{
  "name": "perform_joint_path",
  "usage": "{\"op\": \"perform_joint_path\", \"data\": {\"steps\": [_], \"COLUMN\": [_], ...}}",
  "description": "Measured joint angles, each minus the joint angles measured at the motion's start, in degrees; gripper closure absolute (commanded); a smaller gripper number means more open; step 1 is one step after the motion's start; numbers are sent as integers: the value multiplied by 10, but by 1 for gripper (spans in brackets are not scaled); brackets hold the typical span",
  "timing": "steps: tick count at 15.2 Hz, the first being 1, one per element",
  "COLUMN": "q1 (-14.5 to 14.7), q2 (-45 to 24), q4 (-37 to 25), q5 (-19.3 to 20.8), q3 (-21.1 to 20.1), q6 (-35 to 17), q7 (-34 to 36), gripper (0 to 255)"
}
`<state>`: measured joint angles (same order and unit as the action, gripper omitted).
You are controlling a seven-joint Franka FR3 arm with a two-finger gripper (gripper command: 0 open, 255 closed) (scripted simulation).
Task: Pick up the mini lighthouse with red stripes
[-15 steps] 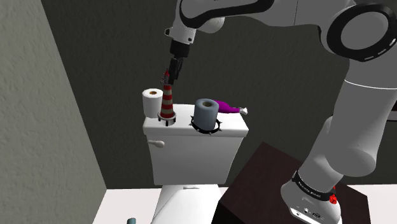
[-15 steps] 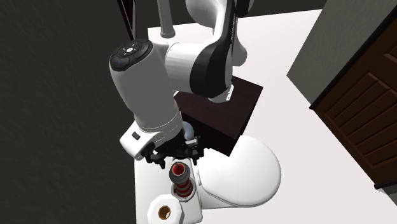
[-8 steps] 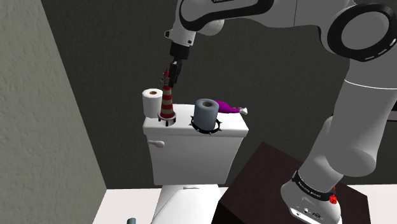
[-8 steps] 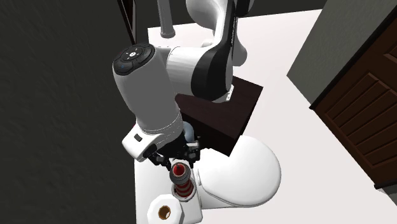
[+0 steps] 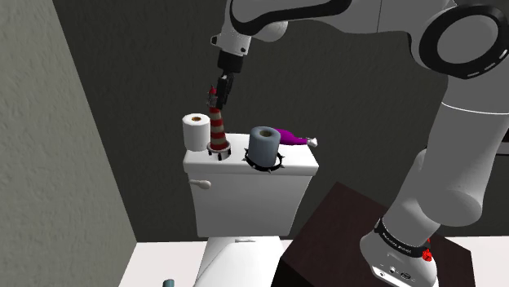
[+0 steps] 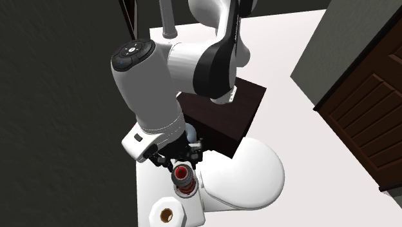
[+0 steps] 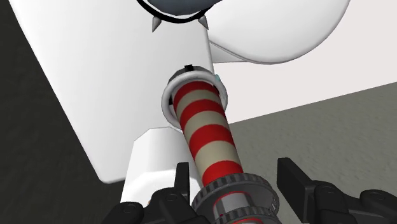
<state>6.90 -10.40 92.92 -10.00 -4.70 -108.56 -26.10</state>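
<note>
surface: your white toilet tank lid (image 5: pixel 298 165).
shoulder view's left end: white paper roll (image 5: pixel 196 130), standing on end.
just beside it: red-and-white striped lighthouse (image 5: pixel 218 130), near upright; you can't tell whether its base touches the lid.
middle: grey-blue roll (image 5: pixel 264 145), a spiked black ring (image 5: pixel 266 168) around its foot.
behind that roll: purple object (image 5: pixel 292 137), lying flat.

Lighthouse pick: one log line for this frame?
phase: grasp | gripper: shut on lighthouse top | lighthouse: base at toilet tank top | neighbours: white roll, grey roll
</note>
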Motion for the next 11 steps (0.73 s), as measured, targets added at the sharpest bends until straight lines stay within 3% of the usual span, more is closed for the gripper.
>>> {"op": "perform_joint_path", "data": {"steps": [11], "q1": [-1], "q2": [-8], "q4": [-94], "q5": [4], "q3": [0], "q6": [85], "q7": [14], "gripper": [255]}}
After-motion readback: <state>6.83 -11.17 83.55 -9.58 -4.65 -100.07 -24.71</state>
